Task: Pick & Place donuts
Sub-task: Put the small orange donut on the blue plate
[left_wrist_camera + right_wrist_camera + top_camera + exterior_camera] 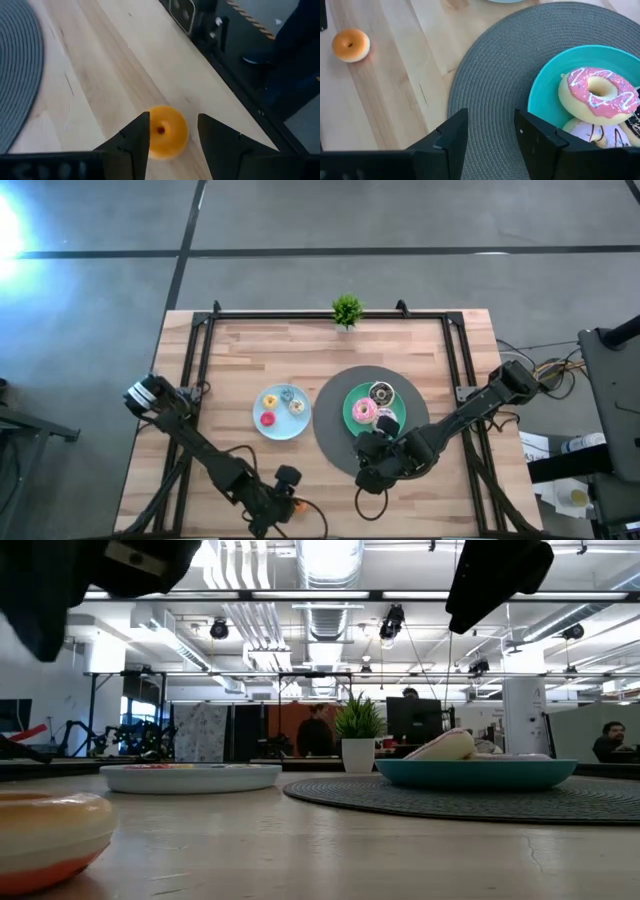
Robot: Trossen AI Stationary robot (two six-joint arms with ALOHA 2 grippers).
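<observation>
The left wrist view shows the left hand [172,135] open, its two fingers standing apart and empty, with the orange donut [165,131] lying flat on the desk [125,75] just beneath and ahead of the gap between them, not yet touched. In the high view that hand sits at the near edge of the desk, well apart from the light-blue plate [281,426], which carries four small donuts. The right hand [490,132] hovers open and empty over the grey mat [490,65]; just ahead of it and to one side lies the teal plate [545,85], holding a pink donut [597,95] with white squiggles, a pale one tucked beneath it and a dark one at the plate's far side. The orange donut also shows well off to the other side of the right hand. It looks like a small, light toy ring with a smooth, rounded, probably slick surface, likely stiff or slightly yielding and unlikely to break. A pinch across its outer rim, with the fingers straddling the ring at its widest line, seems the surest hold; too high on the curved top and it may squirt out, so the fingers should come down close to the desk before closing.
</observation>
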